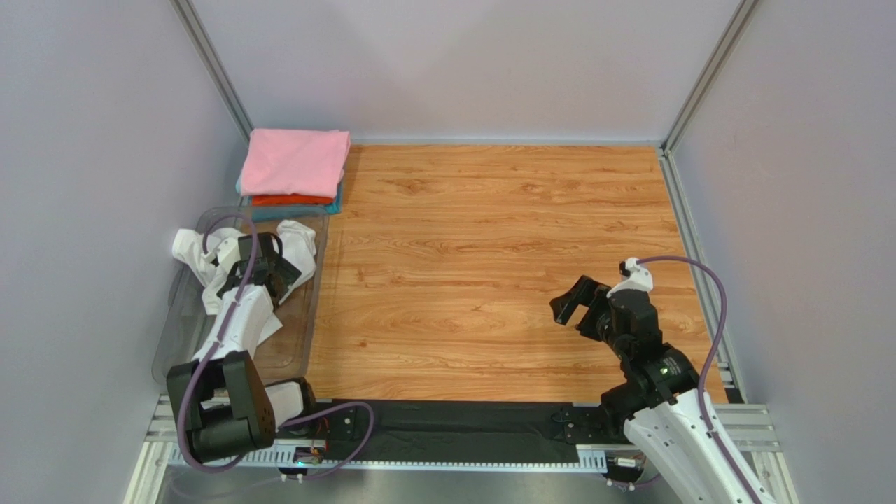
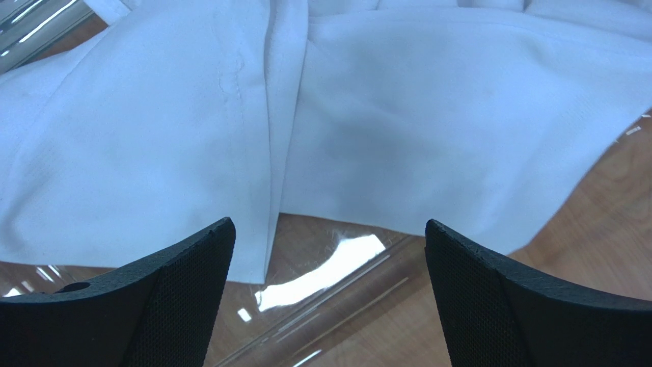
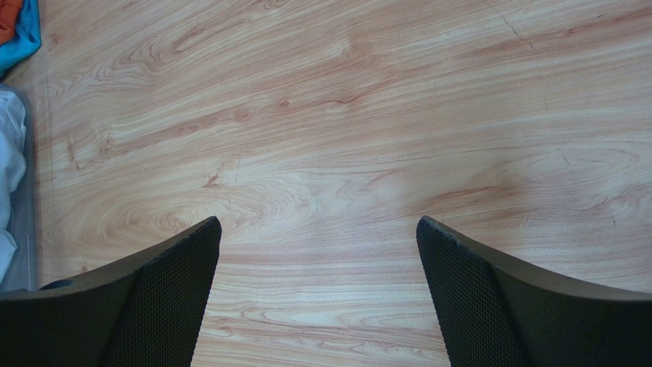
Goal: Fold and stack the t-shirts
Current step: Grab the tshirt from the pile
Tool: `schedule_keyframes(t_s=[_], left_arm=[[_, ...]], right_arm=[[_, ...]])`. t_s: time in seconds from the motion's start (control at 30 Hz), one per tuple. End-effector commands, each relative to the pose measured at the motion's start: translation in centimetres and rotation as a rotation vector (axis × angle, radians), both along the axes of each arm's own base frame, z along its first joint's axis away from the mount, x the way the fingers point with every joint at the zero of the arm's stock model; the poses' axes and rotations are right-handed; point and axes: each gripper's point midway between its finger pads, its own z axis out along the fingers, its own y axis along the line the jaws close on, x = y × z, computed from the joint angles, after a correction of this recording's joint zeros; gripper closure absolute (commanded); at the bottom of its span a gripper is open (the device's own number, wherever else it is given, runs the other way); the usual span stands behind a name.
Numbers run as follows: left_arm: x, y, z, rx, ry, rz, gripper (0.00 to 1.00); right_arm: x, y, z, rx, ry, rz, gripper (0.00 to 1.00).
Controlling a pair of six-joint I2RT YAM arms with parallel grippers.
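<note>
A crumpled white t-shirt [image 1: 210, 260] lies in the clear plastic bin [image 1: 300, 331] at the left. My left gripper [image 1: 271, 265] hangs over it, open and empty. In the left wrist view the white t-shirt [image 2: 398, 115] fills most of the frame just beyond the open gripper [image 2: 329, 245]. A folded stack sits at the back left: a pink t-shirt [image 1: 294, 161] on top, an orange-red one [image 1: 289, 200] and a teal one [image 1: 334, 205] under it. My right gripper [image 1: 573, 299] is open and empty above bare table; it also shows in the right wrist view [image 3: 317, 245].
The bin's clear floor and rim [image 2: 344, 294] show under the left fingers. The wooden table [image 1: 494, 252] stretches between the arms. Grey walls close in the left, back and right sides. A strip of white cloth [image 3: 9, 153] and teal cloth [image 3: 27, 34] shows at the right wrist view's left edge.
</note>
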Motion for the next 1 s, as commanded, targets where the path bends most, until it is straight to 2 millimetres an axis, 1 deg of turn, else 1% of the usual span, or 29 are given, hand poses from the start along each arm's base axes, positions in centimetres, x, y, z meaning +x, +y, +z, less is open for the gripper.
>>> schedule_keyframes(t_s=[0.0, 0.07, 0.1, 0.17, 0.2, 0.27, 0.33, 0.37, 0.47, 0.5, 0.53, 0.57, 0.6, 0.63, 0.73, 0.83, 0.87, 0.93, 0.97], left_arm=[[2.4, 1.6, 0.8, 0.036, -0.054, 0.016, 0.0], [2.9, 1.8, 0.1, 0.028, -0.049, 0.018, 0.0], [3.1, 1.7, -1.0, 0.011, -0.025, 0.012, 0.0], [2.8, 2.1, -1.7, -0.025, 0.016, 0.032, 0.0], [2.8, 2.2, -2.3, -0.045, 0.039, 0.033, 0.02], [2.9, 2.4, -2.5, -0.058, 0.046, 0.03, 0.07], [3.0, 2.4, -2.8, -0.064, 0.058, 0.027, 0.21], [2.9, 2.4, -2.9, -0.073, 0.062, 0.032, 0.42], [2.6, 2.6, -3.2, -0.09, 0.063, 0.048, 0.7], [2.5, 2.7, -3.2, -0.092, 0.061, 0.055, 0.71], [2.5, 2.8, -3.3, -0.094, 0.064, 0.056, 0.75], [2.5, 2.7, -3.3, -0.1, 0.061, 0.048, 0.88], [2.8, 2.6, -3.2, -0.1, 0.048, 0.037, 0.92], [3.0, 2.4, -3.1, -0.108, 0.038, 0.017, 1.0], [3.8, 1.4, -2.8, -0.137, -0.004, -0.045, 1.0], [4.8, 0.3, -1.8, -0.161, -0.088, -0.116, 1.0], [5.3, -0.4, -0.9, -0.168, -0.151, -0.155, 1.0], [5.8, -0.9, 0.3, -0.159, -0.233, -0.185, 1.0], [6.1, -1.6, 1.7, -0.154, -0.323, -0.221, 1.0]], right_arm=[[0.6, 0.1, 0.4, -0.001, -0.024, -0.002, 0.0], [0.5, 0.2, 0.3, 0.002, -0.018, 0.004, 0.0], [0.5, 0.3, 0.3, 0.004, -0.016, 0.009, 0.0], [0.4, 0.2, 0.2, 0.004, -0.012, 0.0, 0.0], [0.4, 0.1, 0.1, 0.005, -0.007, -0.002, 0.0], [0.3, 0.3, 0.1, 0.01, -0.006, 0.007, 0.0], [0.4, 0.3, 0.1, 0.009, -0.005, 0.004, 0.0], [0.4, 0.1, 0.0, 0.006, -0.003, -0.005, 0.0], [0.3, 0.3, 0.0, 0.013, 0.002, 0.004, 0.0], [0.2, 0.3, 0.0, 0.015, 0.006, 0.003, 0.0], [0.2, 0.3, 0.0, 0.016, 0.003, 0.0, 0.0], [0.2, 0.2, 0.0, 0.012, 0.003, -0.005, 0.0], [0.2, 0.2, -0.1, 0.015, 0.006, -0.006, 0.0], [0.2, 0.2, -0.1, 0.016, 0.006, -0.004, 0.0], [0.2, 0.2, 0.0, 0.016, 0.004, -0.006, 0.0], [0.2, 0.3, 0.0, 0.019, 0.003, 0.002, 0.0], [0.1, 0.4, 0.0, 0.02, 0.005, 0.008, 0.0], [0.2, 0.4, 0.1, 0.022, 0.002, 0.006, 0.0], [0.1, 0.5, 0.0, 0.023, 0.003, 0.01, 0.0]])
